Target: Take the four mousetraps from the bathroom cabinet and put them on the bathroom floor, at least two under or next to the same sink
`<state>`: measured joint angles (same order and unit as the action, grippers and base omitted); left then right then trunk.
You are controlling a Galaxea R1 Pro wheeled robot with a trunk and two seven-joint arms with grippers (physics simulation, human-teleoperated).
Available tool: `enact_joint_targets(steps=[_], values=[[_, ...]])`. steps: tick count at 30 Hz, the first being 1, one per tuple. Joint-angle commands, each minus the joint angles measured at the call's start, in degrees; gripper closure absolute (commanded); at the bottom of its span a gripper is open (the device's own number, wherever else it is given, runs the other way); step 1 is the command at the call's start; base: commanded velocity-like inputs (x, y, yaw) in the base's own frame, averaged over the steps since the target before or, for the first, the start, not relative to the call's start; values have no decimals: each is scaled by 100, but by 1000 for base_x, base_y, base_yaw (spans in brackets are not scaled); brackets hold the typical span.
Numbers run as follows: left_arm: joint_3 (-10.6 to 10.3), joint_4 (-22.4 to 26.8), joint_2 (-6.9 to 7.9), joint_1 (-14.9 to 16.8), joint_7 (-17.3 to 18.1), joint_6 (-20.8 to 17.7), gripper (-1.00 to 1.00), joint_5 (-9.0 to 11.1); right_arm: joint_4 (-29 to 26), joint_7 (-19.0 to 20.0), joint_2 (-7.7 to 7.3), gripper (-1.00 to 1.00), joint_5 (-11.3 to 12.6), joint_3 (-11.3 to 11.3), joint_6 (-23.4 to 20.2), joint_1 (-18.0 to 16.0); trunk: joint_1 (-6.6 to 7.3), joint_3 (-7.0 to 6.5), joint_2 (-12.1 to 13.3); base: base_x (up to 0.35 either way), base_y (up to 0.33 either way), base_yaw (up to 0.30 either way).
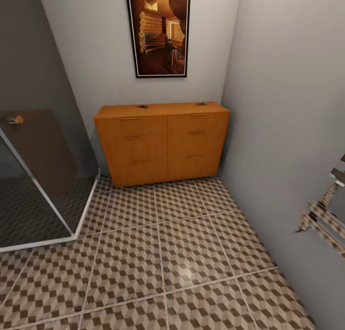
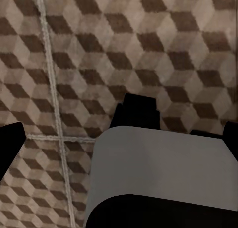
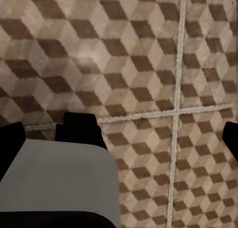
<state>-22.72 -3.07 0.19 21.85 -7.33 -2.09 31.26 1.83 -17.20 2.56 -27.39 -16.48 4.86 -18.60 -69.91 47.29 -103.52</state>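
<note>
A: Left gripper (image 2: 119, 133), black-fingered: in its wrist view two dark fingertips (image 2: 9, 146) sit at opposite edges, standing wide apart, nothing between them but the brown, beige and cream cube-patterned tiled bathroom floor (image 2: 148, 49). A grey-and-black body part of the robot lies across the lower part of that view.

B: Right gripper (image 3: 119, 138)?

A: Same entry. Dark fingertips (image 3: 10, 141) at both edges, spread wide, holding nothing; pale grout lines cross on the tiles beneath.

B: Cabinet?

A: Low, wide orange-brown wooden cabinet (image 1: 163, 143), flat top, drawer fronts with slim handles, shut. It stands against the pale back wall in the corner, under a dark-framed picture in brown and orange tones (image 1: 158, 30).

B: Mousetraps?

A: Two small dark items rest on the cabinet top: one (image 1: 142, 107) near the middle, one (image 1: 201, 104) toward the right end. Too small to confirm detail; they appear to be small flat mousetraps with dark metal parts.

B: Other stock?

A: Glass shower enclosure with a white base rim (image 1: 43, 196) at the left, a small orange object (image 1: 17, 119) seen inside it; a tile-patterned rack-like fixture (image 1: 323, 220) on the right wall.
</note>
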Motion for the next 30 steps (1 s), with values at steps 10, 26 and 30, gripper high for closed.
enact_joint_targets(steps=[10, 26, 30], values=[[-48, -1, -8, 4, -2, -19, -100, 38, 19, -29, 4, -100, -56, -49, 33, -7, -2, 4, -2, 231, 0, 0], [-49, -1, -10, 4, 11, -19, -100, 38, 20, -22, 54, -100, -68, -49, 17, -5, -2, 4, -2, 180, 0, 0], [-50, -1, -10, 4, 12, -19, -100, 38, 85, 4, 53, -100, -62, -49, 8, -1, -2, 4, -2, 138, 0, 0]])
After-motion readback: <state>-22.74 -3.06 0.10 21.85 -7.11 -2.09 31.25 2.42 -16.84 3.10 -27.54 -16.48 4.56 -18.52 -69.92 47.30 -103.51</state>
